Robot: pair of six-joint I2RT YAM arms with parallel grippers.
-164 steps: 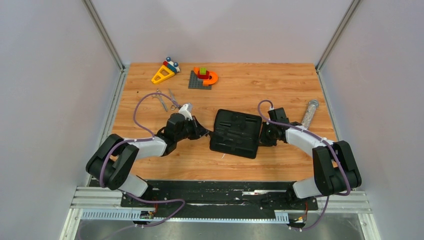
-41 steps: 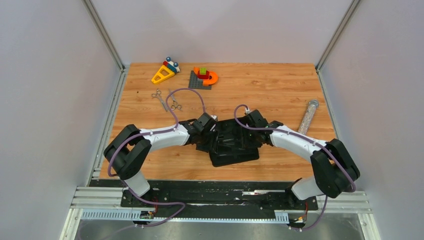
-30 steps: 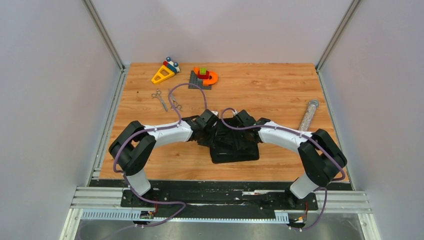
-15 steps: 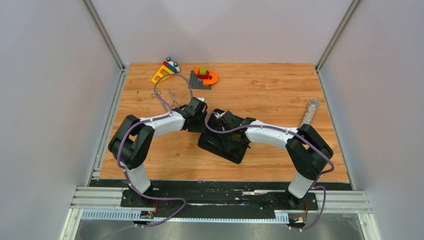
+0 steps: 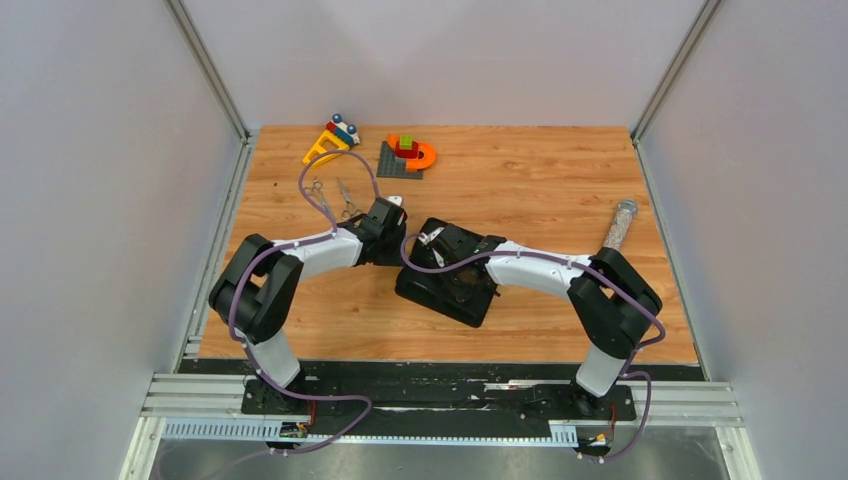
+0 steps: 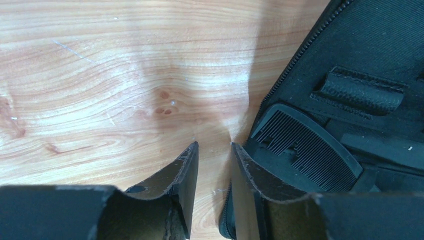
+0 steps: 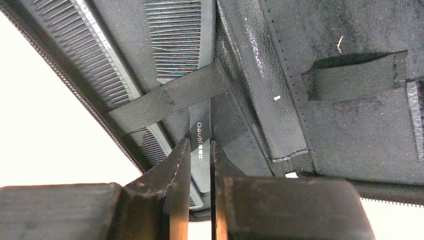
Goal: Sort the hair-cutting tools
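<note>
An open black case point(image 5: 420, 287) lies mid-table. In the right wrist view a black comb point(image 7: 181, 42) sits in the case point(image 7: 350, 125) under an elastic strap, and my right gripper point(image 7: 200, 143) is shut on its handle. A second comb point(image 7: 85, 60) lies by the zip edge. My left gripper point(image 6: 214, 146) stands open over bare wood at the left edge of the case point(image 6: 370, 45), with nothing between its fingers. Two silver scissors point(image 5: 318, 195) point(image 5: 345, 197) lie on the wood behind my left arm. From above, my right gripper point(image 5: 455, 270) is over the case and my left gripper point(image 5: 400, 245) is beside it.
Colourful toy blocks point(image 5: 330, 145) and more on a grey plate point(image 5: 408, 155) sit at the back. A clear glittery tube point(image 5: 620, 225) lies at the right edge. Walls close in the table on the left, right and back.
The case has slid left and turned. My right gripper followed it and closed on the comb handle. My left arm drew back to the case's left edge.
</note>
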